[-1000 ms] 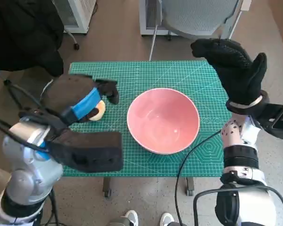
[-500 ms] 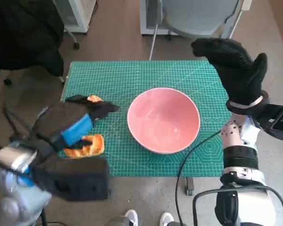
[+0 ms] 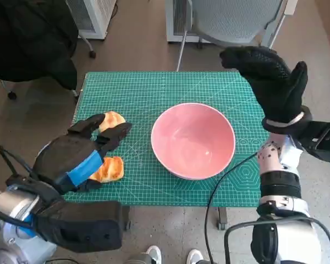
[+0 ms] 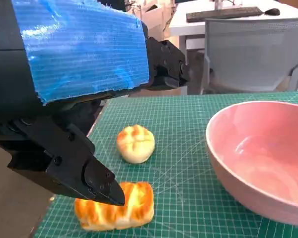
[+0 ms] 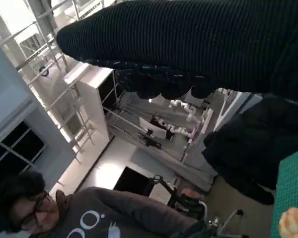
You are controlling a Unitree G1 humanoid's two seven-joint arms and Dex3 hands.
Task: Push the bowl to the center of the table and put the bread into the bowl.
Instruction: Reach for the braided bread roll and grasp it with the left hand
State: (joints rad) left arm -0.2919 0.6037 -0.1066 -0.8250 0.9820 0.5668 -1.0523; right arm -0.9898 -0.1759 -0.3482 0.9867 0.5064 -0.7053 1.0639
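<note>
Two pieces of bread lie under the left hand [image 3: 77, 157], whose fingers [image 3: 114, 135] are spread wide and hold nothing, reaching toward the upper right of the head view. The long bread [image 3: 109, 169], toasted in stripes, lies at lower left of the frame with its long axis running left to right, half hidden beneath the taped palm; the round bun [image 3: 113, 119] shows between two fingertips, just above. The left wrist view shows what the head view hides: the long bread [image 4: 116, 207] whole, a black fingertip [image 4: 97, 183] in front of its upper edge, though I cannot tell if they touch, and the bun [image 4: 135, 143] apart from it. The pink bowl [image 3: 193, 140] sits mid-frame on the green mat [image 3: 154, 88], clear of both. The right hand [image 3: 269, 82] is raised, open-fingered, at upper right.
</note>
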